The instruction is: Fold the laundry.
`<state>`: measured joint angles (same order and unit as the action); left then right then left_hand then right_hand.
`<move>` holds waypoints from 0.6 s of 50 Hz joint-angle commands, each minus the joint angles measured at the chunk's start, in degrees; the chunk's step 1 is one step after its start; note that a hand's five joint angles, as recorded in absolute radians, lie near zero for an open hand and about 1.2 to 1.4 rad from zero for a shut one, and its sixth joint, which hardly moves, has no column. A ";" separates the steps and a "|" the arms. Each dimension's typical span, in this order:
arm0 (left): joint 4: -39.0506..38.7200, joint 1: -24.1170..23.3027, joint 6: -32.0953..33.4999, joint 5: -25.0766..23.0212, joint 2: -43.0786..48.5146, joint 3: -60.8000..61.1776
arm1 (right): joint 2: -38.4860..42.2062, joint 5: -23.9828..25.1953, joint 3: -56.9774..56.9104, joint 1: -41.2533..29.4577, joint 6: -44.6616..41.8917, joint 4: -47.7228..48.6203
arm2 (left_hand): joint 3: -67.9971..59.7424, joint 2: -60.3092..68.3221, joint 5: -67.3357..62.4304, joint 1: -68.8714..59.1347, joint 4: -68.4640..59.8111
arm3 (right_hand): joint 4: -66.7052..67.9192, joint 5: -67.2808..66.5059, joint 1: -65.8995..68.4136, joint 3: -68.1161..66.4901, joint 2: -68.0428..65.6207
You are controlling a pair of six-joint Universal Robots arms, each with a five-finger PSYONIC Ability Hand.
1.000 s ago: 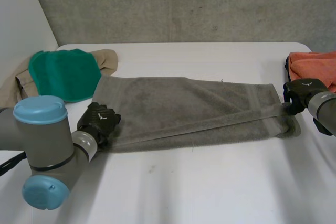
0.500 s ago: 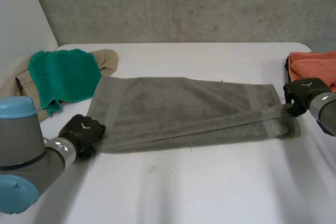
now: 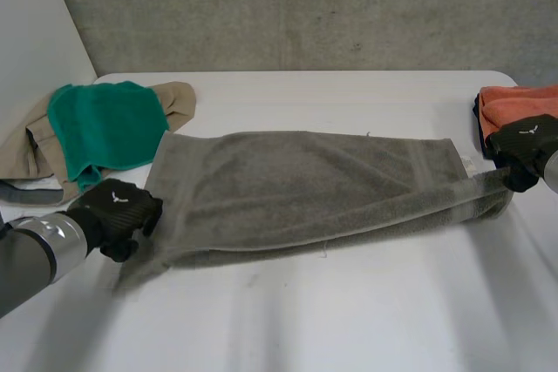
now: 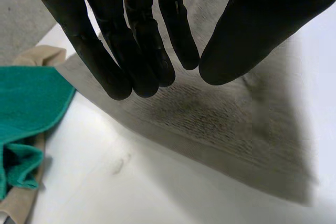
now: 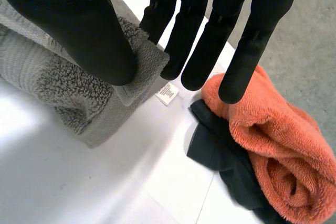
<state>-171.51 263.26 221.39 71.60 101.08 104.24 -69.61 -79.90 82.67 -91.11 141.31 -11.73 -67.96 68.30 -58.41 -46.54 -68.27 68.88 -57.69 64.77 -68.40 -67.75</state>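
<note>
A grey towel [image 3: 305, 180] lies lengthwise across the white table [image 3: 349, 320], its near long edge doubled over. My left hand [image 3: 113, 213] is at the towel's near left corner. In the left wrist view its fingers [image 4: 105, 51] and thumb close together on the towel [image 4: 210, 124], which hangs raised over the table. My right hand [image 3: 523, 144] is at the towel's right end. There its thumb [image 5: 79, 24] presses the folded towel edge [image 5: 68, 82] against the fingers behind it.
A green cloth [image 3: 100, 124] lies on a tan garment [image 3: 179, 98] at the back left, close to my left hand. An orange towel [image 3: 519, 102] on a dark cloth [image 5: 220, 150] sits right beside my right hand. A white label [image 5: 166, 94] lies by the towel's end.
My left hand has drawn left and nearer with its fingers closing on the towel's corner. My right hand has shifted right, and the towel is stretched longer between them.
</note>
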 commanded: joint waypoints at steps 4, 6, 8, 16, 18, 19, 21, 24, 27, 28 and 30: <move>0.83 0.94 0.18 -1.29 4.12 -0.35 | 2.02 0.44 0.56 -0.30 1.77 0.31 | 1.19 -1.53 1.65 -20.23 1.51 | 11.12 -12.31 15.23 -11.60 -12.25; 1.09 1.02 0.18 -1.55 4.65 -0.18 | 2.20 0.44 0.65 -0.30 1.77 0.31 | 7.09 -7.43 7.54 -14.33 7.40 | 11.12 -12.31 15.23 -11.60 -12.25; 1.53 1.20 -0.08 -1.99 4.83 0.09 | 2.46 0.35 0.47 -0.30 1.77 0.57 | 10.64 -10.98 11.10 -10.78 10.96 | 11.12 -12.31 15.23 -11.60 -12.25; 2.94 2.52 -1.14 -3.40 3.08 2.02 | 4.04 0.27 -0.84 -0.82 4.58 4.52 | 26.60 -26.94 27.06 5.18 26.92 | 11.12 -12.31 15.23 -11.60 -12.25; 3.03 2.78 -1.58 -3.92 2.20 2.55 | 4.92 0.00 -1.54 -1.17 5.90 5.05 | 32.65 -32.99 33.11 11.23 32.97 | 11.12 -12.31 15.23 -11.60 -12.25; 3.03 2.96 -1.84 -4.27 1.50 2.98 | 5.97 -0.26 -2.33 -1.61 7.03 5.32 | 35.35 -35.69 35.80 13.93 35.66 | 11.12 -12.31 15.23 -11.60 -12.25; 3.03 3.13 -2.10 -4.36 0.97 3.51 | 7.21 -0.87 -3.13 -2.14 8.18 5.49 | 36.21 -36.55 36.67 14.79 36.53 | 11.12 -12.31 15.23 -11.60 -12.25; 3.11 2.96 -2.37 -4.36 0.17 4.39 | 8.97 -2.54 -4.36 -3.02 10.47 5.93 | 36.89 -37.23 37.34 15.47 37.20 | 11.12 -12.31 15.23 -11.60 -12.25; 3.11 2.87 -2.02 -4.45 -0.09 5.36 | 10.37 -3.95 -5.50 -3.81 12.66 6.98 | 36.39 -36.73 36.84 14.97 36.70 | 11.12 -12.31 15.23 -11.60 -12.25; 3.11 2.87 -2.02 -4.37 -0.18 5.45 | 10.55 -4.21 -5.68 -3.99 13.11 7.25 | 35.72 -36.06 36.17 14.30 36.03 | 11.12 -12.31 15.23 -11.60 -12.25; 2.94 2.78 -2.02 -4.54 -0.18 6.06 | 10.99 -4.65 -6.03 -4.42 14.42 8.12 | 32.04 -32.38 32.49 10.62 32.35 | 11.12 -12.31 15.23 -11.60 -12.25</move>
<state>-168.37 266.26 219.19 67.16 101.30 108.83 -60.53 -82.58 78.14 -94.23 152.15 -5.31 -30.03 29.30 -18.78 -29.86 -29.04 68.88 -57.69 64.76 -68.40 -67.75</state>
